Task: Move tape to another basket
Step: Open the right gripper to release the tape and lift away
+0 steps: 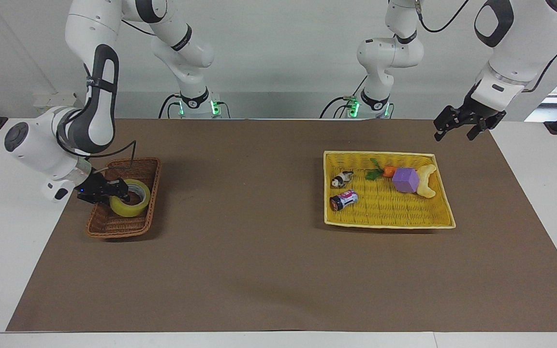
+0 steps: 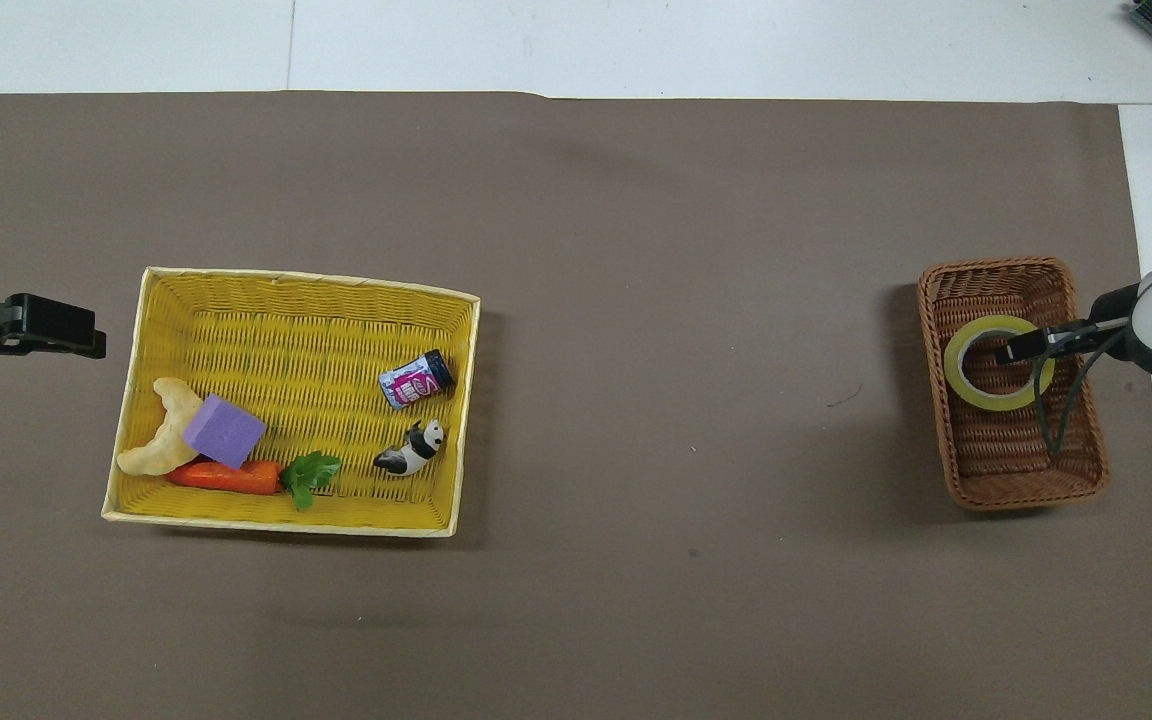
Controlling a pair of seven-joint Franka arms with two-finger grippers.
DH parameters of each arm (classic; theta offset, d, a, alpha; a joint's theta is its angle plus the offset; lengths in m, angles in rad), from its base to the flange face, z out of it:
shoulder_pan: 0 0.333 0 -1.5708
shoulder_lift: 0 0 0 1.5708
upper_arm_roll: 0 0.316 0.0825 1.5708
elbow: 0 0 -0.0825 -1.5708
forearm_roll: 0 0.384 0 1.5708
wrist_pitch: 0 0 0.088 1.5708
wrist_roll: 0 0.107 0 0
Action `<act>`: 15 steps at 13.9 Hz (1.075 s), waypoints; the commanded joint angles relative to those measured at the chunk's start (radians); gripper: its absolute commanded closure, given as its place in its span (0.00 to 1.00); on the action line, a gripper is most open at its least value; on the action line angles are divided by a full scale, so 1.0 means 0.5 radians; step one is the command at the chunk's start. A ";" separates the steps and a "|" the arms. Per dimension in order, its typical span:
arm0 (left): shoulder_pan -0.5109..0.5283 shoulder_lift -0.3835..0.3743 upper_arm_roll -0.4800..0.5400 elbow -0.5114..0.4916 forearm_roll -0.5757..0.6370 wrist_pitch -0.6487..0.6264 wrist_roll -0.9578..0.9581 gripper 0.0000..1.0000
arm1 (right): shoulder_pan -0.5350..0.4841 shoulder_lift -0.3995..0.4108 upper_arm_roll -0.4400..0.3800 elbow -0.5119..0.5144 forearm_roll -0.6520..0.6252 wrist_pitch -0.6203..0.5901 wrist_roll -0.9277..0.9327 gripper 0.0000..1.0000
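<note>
The tape [image 1: 134, 205], a yellowish roll with a white core, lies flat in the small brown wicker basket [image 1: 114, 226] at the right arm's end of the table. My right gripper [image 1: 115, 191] is down in the basket and opening around the roll's wall, one finger inside the hole. In the overhead view the tape [image 2: 978, 396] sits in the middle of the basket [image 2: 1026, 482], with the right gripper [image 2: 1024, 348] on its rim. My left gripper [image 1: 456, 131] is open and empty, up in the air beside the yellow basket, and shows in the overhead view [image 2: 86, 338] too.
The large yellow woven basket [image 1: 389, 224] at the left arm's end holds a purple-labelled can [image 1: 344, 200], a panda figure [image 1: 341, 179], a carrot [image 1: 388, 170], a purple block [image 1: 405, 180] and a pale pastry [image 1: 426, 181]. Brown mat covers the table between the baskets.
</note>
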 commanded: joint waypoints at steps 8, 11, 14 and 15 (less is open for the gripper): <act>0.004 -0.011 0.016 0.009 0.019 -0.037 -0.009 0.00 | 0.315 -0.084 0.009 0.167 -0.249 0.357 0.615 0.00; 0.004 -0.014 0.016 0.009 0.019 -0.037 -0.009 0.00 | 0.361 -0.142 0.009 0.161 -0.267 0.287 0.747 0.00; 0.004 -0.011 0.019 0.009 0.019 -0.033 -0.009 0.00 | 0.447 -0.215 0.009 0.155 -0.271 0.152 0.983 0.00; 0.004 -0.011 0.016 0.009 0.019 -0.033 -0.009 0.00 | 0.481 -0.240 0.006 0.151 -0.277 0.109 1.081 0.00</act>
